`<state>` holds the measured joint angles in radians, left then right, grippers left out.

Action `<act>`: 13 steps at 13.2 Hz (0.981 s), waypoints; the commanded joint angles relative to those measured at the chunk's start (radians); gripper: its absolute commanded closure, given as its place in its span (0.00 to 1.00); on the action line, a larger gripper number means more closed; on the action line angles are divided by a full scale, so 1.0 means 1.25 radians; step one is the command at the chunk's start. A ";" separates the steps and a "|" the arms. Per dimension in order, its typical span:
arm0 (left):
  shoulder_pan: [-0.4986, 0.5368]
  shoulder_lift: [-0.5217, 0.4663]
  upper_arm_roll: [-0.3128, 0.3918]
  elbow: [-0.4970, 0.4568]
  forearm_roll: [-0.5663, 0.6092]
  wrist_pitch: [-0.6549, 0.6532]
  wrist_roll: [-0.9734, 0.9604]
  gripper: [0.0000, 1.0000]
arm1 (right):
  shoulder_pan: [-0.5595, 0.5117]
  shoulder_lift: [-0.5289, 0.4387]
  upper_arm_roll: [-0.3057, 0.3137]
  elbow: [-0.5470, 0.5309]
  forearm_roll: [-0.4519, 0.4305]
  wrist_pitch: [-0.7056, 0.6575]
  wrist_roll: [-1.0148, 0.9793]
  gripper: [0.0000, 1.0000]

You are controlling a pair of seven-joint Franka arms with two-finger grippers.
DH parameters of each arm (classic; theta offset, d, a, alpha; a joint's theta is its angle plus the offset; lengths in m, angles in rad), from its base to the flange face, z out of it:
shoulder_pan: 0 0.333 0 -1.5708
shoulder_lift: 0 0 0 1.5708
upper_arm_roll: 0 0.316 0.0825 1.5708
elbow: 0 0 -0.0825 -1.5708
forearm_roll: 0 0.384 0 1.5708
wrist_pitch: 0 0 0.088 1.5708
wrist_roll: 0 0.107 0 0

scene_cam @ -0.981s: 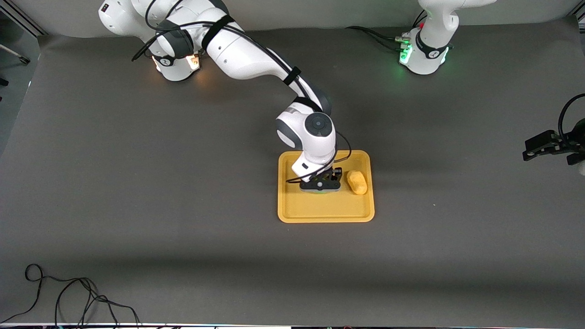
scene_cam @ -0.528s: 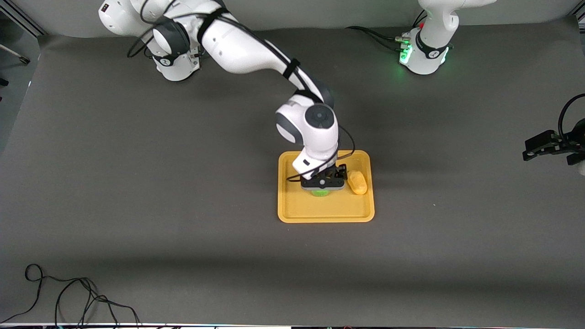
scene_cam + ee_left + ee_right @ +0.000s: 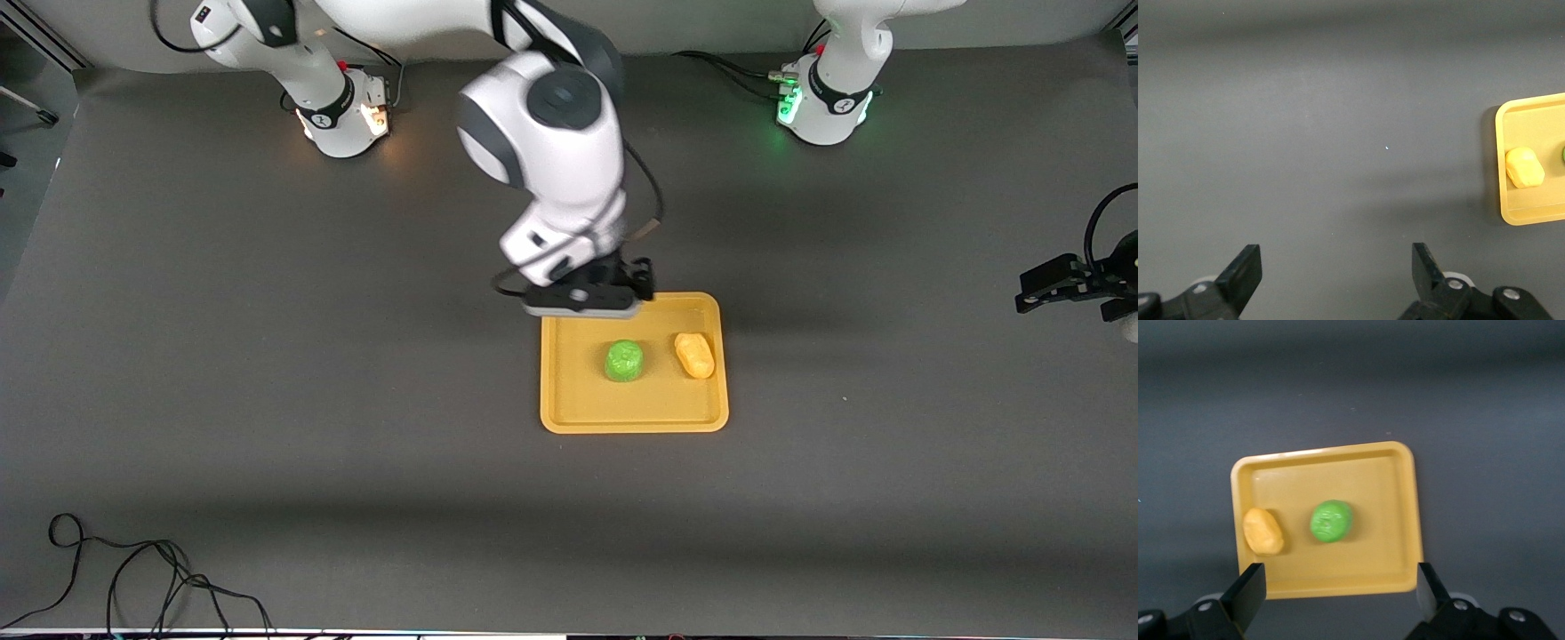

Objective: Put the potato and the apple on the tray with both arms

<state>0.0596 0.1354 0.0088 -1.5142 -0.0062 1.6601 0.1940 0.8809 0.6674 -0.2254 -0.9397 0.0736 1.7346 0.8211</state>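
The yellow-orange tray (image 3: 569, 418) lies mid-table. The green apple (image 3: 624, 361) and the yellow-orange potato (image 3: 694, 355) sit on it side by side, apart, the potato toward the left arm's end. The right wrist view shows the tray (image 3: 1401, 520), the apple (image 3: 1331, 521) and the potato (image 3: 1263, 531). My right gripper (image 3: 582, 300) is open and empty, raised high over the tray's edge nearest the robots. My left gripper (image 3: 1071, 286) is open and empty, up at the left arm's end of the table. The left wrist view shows the tray's end (image 3: 1511, 217) and the potato (image 3: 1524, 167).
Both arm bases (image 3: 342, 116) (image 3: 822, 102) stand along the table's edge farthest from the front camera. A black cable (image 3: 133, 578) lies at the table's near corner at the right arm's end. The dark grey mat (image 3: 267, 356) covers the table.
My right gripper has let go of the apple on the tray, opened, and risen high, pulling back toward its base. The apple now shows uncovered. The left arm has not moved.
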 commanded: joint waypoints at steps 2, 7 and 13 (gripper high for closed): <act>0.004 -0.004 -0.003 -0.005 0.004 0.003 0.013 0.00 | -0.093 -0.238 0.004 -0.267 -0.009 -0.013 -0.152 0.00; 0.004 -0.004 -0.002 -0.005 0.004 0.003 0.013 0.00 | -0.322 -0.459 0.030 -0.495 -0.009 -0.019 -0.401 0.00; 0.003 -0.004 -0.003 -0.005 0.004 -0.002 0.014 0.00 | -0.616 -0.536 0.077 -0.552 -0.011 -0.054 -0.657 0.00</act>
<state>0.0601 0.1356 0.0078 -1.5164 -0.0062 1.6601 0.1964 0.1807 0.0342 -0.1527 -1.5943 0.0685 1.6705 0.0703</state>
